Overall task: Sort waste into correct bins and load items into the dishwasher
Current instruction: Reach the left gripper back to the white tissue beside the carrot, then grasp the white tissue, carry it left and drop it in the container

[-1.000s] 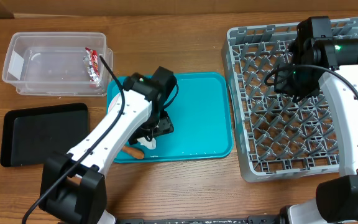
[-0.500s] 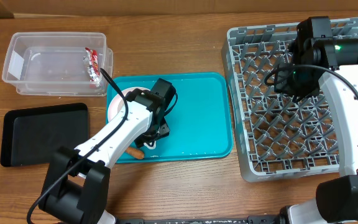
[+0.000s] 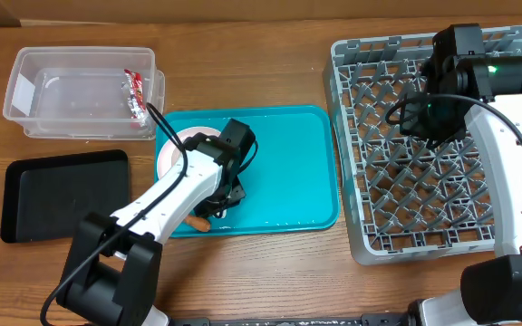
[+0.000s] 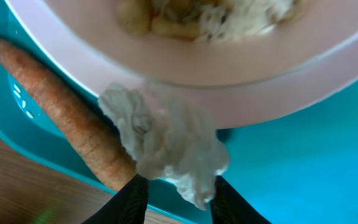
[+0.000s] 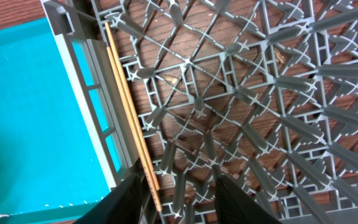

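In the left wrist view a crumpled white tissue (image 4: 166,137) lies on the teal tray between an orange carrot (image 4: 67,124) and the white plate (image 4: 241,81), which holds beige rice scraps (image 4: 210,15). My left gripper (image 4: 176,199) has closed in on the tissue's lower end, with both fingertips (image 4: 134,198) touching it. From overhead, the left gripper (image 3: 220,201) is at the tray's front left, beside the plate (image 3: 178,149) and carrot (image 3: 194,223). My right gripper (image 5: 179,199) hangs open over the grey dishwasher rack (image 3: 352,181). Two wooden chopsticks (image 5: 129,106) lie along the rack's left edge.
The clear tub (image 3: 39,95) at the back left holds a red-and-silver wrapper (image 3: 136,92). The black tray (image 3: 62,192) sits in front of it. The teal tray (image 3: 297,172) lies between these bins and the rack. The right arm (image 3: 515,163) reaches over the rack.
The left gripper's fingers have closed in from wide apart onto the tissue, and the left arm has settled slightly lower over the tray. The right arm has not moved.
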